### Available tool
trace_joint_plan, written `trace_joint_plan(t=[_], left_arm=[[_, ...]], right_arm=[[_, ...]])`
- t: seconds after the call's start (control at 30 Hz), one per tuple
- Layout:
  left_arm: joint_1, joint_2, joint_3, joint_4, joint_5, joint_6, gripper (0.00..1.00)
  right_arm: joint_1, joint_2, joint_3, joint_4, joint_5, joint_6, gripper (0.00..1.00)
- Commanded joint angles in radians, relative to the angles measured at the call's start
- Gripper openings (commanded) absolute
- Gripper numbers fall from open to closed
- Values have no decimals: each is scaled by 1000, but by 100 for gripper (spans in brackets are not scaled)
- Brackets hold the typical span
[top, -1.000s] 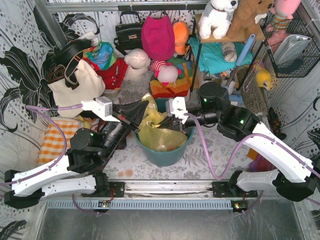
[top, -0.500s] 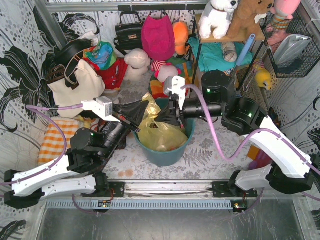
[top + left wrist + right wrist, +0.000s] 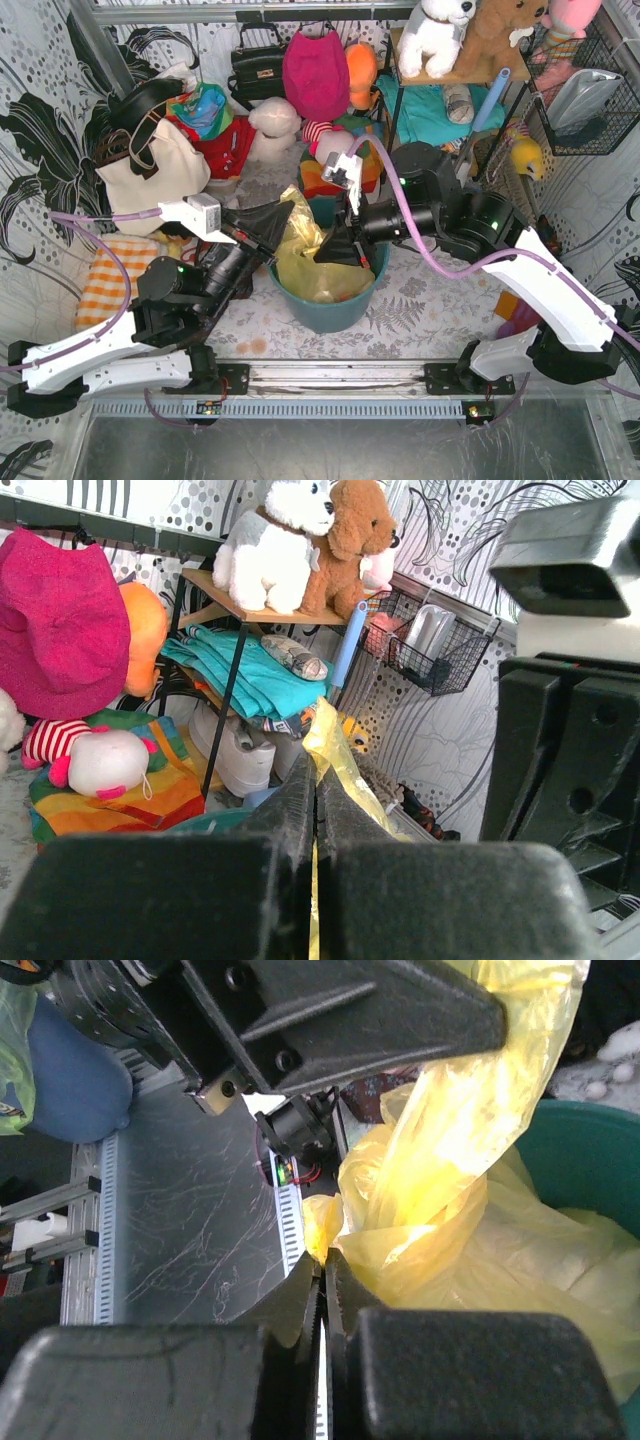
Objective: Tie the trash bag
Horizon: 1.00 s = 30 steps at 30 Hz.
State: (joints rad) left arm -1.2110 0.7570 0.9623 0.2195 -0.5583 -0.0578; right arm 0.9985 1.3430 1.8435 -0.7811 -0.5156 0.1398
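Toward the left edge of the surface, white tote bag (image 3: 150,175): is slumping there, well apart from the work and playing no part in it.
Left tool (image 3: 283,210): is reaching in from the left with its jaws pressed together on a thin twisted strip of the trash bag's rim. Its wrist view (image 3: 313,780) is showing yellow film rising out of the closed jaws.
Trash bag (image 3: 303,258): is sitting in the teal bin near the middle of the surface. Its body is sagging inside while two parts of the rim are being held up and out.
Teal bin (image 3: 330,312): is standing upright under the bag, between the two tools.
Right tool (image 3: 325,255): is reaching in from the right over the bin, jaws clamped on a bunched fold of the rim (image 3: 322,1265), near the left tool.
Handling: the film is looking thin, light, crinkly and slippery. It is likely to be slipping out of a shallow pinch and tearing under a hard tug, and the bin may be lifting with it.
Where to hold: bunched, twisted rim corners are offering the surest grip, with enough loose tail left beyond each pinch for crossing and knotting.
Writing: no brand, label or lettering is showing legibly on the bag or the bin.
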Motion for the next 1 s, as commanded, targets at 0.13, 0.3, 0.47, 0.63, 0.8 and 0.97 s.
trace_joint_plan(t=[0.13,0.3,0.47,0.63,0.8,0.97], left_arm=[[2,-7,-17,12,-18,-19,0],[2,-7,-28,34,-10,-20,0],[4,-1,-28,39,3,-26,0],[3,9,-33,43,10,-31,0],[5,11,-33,46,25,-36,0],[5,10,-35,47,32,-37,0]], right_arm=[[3,62,51,-103,9,66,0],[5,95,69,-144,56,81,0],[5,98,60,-158,190,92,0],[5,86,18,-93,301,96,0],[4,82,-26,-14,380,89,0],[3,84,-59,67,455,93,0]])
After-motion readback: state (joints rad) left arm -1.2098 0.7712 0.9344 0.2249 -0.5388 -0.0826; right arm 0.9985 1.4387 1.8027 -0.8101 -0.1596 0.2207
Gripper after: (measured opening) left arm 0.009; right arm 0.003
